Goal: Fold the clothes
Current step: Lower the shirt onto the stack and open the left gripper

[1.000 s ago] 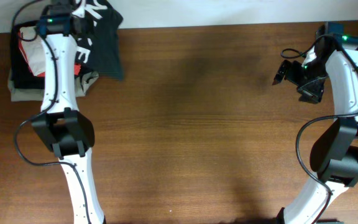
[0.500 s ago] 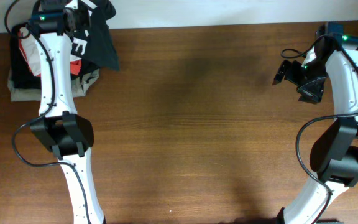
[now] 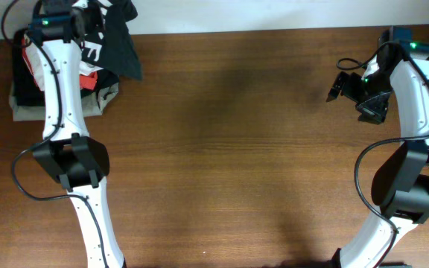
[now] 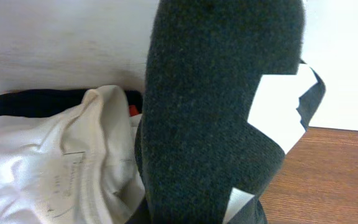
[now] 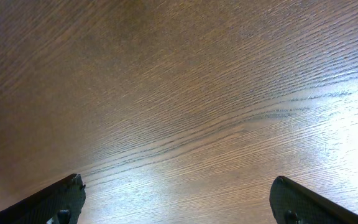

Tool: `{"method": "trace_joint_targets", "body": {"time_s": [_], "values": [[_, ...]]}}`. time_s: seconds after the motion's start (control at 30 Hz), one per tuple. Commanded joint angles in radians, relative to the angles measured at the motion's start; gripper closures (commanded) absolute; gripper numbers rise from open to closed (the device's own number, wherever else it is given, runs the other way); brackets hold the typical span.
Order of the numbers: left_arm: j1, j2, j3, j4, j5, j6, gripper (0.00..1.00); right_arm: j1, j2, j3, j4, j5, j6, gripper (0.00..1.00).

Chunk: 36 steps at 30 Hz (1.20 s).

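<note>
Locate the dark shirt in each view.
Overhead: dark shirt at top left, over the table edge.
Left wrist: dark shirt fills the centre, top to bottom.
Right wrist: not in it.
Shared landmark: the wooden table, lower right in left wrist, filling right wrist.
</note>
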Motion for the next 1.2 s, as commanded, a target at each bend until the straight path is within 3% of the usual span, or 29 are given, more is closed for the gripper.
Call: {"method": "trace_joint_targets", "body": {"time_s": [0.0,0.63,1.17], "values": [[0.034,-0.066,0.038,0.02,0.01,-0.014,0.95,-0.003,0.004,0.016,0.0,0.013,-0.003,0.01],[0.204,-0.058,0.029,0.054,0.007,-0.018,0.92,-0.003,0.004,0.016,0.0,0.013,-0.003,0.01],[0.308,0.088,0.029,0.148,0.01,-0.014,0.92,-0.003,0.004,0.016,0.0,0.013,-0.003,0.01]]}}
